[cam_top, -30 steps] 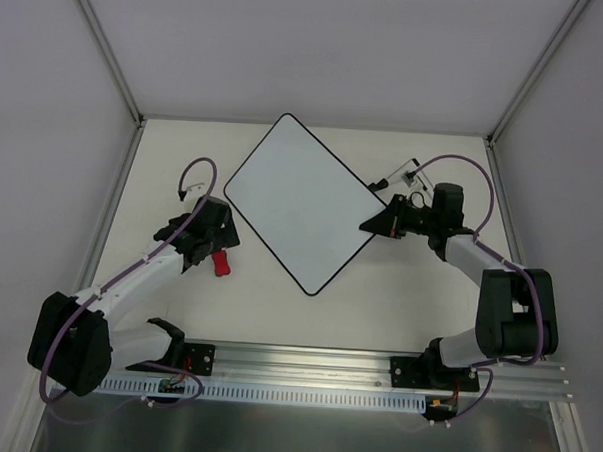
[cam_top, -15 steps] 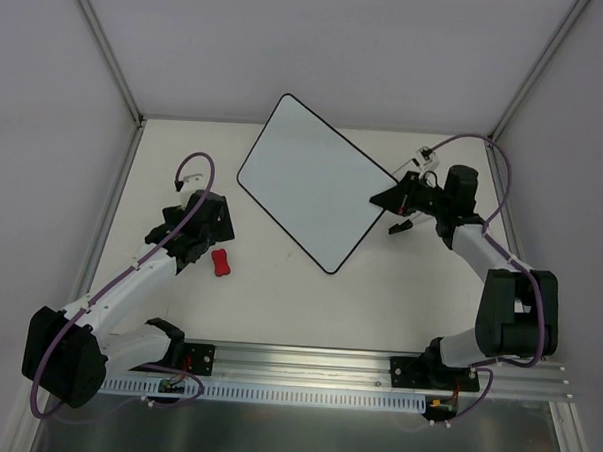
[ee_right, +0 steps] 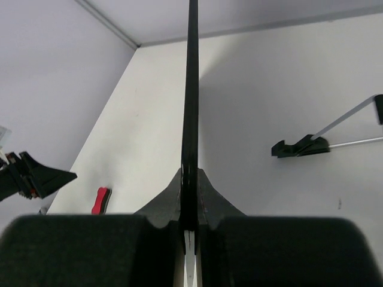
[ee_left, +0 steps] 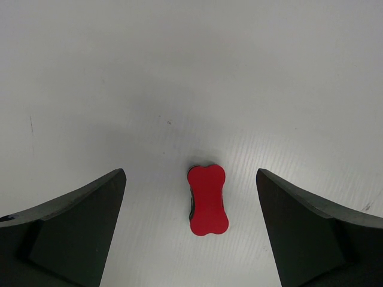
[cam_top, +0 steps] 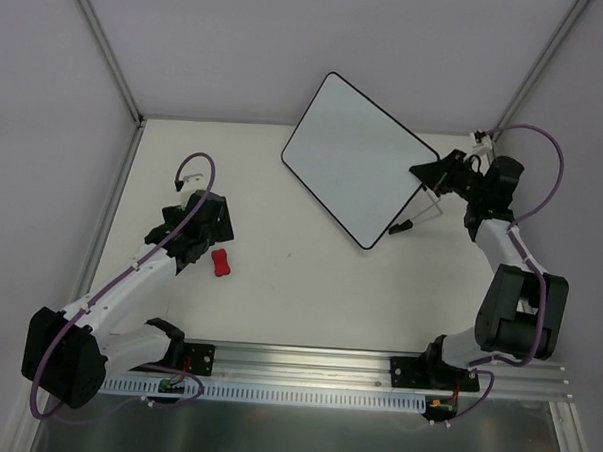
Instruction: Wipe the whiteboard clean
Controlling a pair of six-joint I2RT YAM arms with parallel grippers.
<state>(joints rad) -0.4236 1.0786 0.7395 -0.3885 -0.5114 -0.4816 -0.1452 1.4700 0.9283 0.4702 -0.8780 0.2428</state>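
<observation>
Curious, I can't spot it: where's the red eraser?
In the top view the red eraser lies on the table's left side, just ahead of the open left hand.

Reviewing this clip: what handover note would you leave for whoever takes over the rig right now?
Right gripper: jaws shut on the whiteboard edge, holding it tilted up at the back right.
Left gripper: jaws open, hovering over the red eraser, which lies on the table untouched.
Done: the board face seen from above shows no writing.
Left: the other face is hidden, so check it; probably set the board back down.
</observation>
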